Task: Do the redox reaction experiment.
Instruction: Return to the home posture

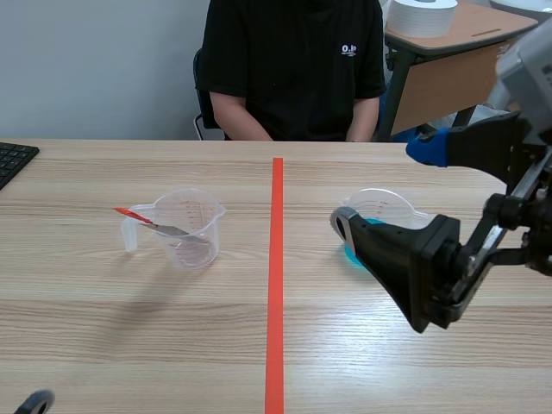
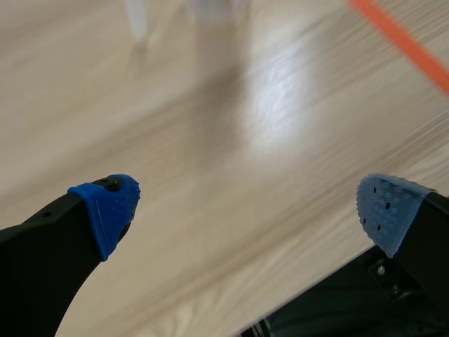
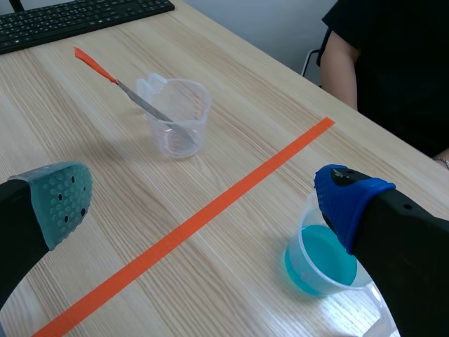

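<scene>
1. The right arm comes in from the right side and is held well above the light wooden table (image 1: 129, 345). The right gripper (image 1: 384, 185) is spread wide, nothing pinched. One finger's grey-green pad sits low, and the other finger's blue pad is up higher.
2. The clear plastic measuring cup holding blue liquid (image 3: 316, 263) stands right of the orange-red tape line (image 1: 276, 285). It's just inside the blue-padded finger, which hides part of it. In the scene view the low finger is in front of the cup. I can't tell if it's touching.
3. Left of the tape there's a second clear plastic measuring cup with a handle (image 1: 181, 228). A thin metal spatula with a red handle (image 1: 138, 216) leans in it, red end poking out over the rim. It's well apart from both grippers.
4. The left arm is moving near the robot's edge. The left gripper (image 2: 245, 210) has its blue pads far apart over bare wood, holding nothing.
5. Also around: a black keyboard (image 1: 13, 159) at the far left, and a person in a black T-shirt (image 1: 293, 69) sitting across the table.
</scene>
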You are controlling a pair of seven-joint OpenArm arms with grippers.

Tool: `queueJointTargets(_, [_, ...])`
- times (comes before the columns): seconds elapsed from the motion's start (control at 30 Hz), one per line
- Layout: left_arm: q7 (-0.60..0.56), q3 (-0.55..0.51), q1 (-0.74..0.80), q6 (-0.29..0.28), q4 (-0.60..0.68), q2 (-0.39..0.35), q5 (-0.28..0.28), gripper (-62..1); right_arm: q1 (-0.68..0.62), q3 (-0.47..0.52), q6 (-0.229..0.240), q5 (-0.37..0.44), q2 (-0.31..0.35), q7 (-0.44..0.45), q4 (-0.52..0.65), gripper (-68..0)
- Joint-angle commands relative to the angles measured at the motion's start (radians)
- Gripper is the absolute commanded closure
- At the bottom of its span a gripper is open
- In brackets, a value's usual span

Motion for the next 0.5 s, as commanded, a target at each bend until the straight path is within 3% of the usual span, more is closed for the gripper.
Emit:
queueJointTargets(0.0, [-0.005,-0.003,-0.068,-0.021,-0.003,0.003,0.001,-62.3,-0.001,0.010,-0.010,-0.002,0.008,0.018,0.022,-67.9])
queueJointTargets(0.27, [0.074,-0.005,-0.306,-0.112,-0.003,0.011,0.010,-62.3,-0.022,0.010,-0.024,-0.027,0.008,0.014,0.031,-67.9])
queueJointTargets(0.47, [0.114,-0.005,-0.415,-0.191,0.003,0.061,0.034,-62.3,-0.022,0.010,-0.024,-0.026,0.003,0.015,0.031,-67.9])
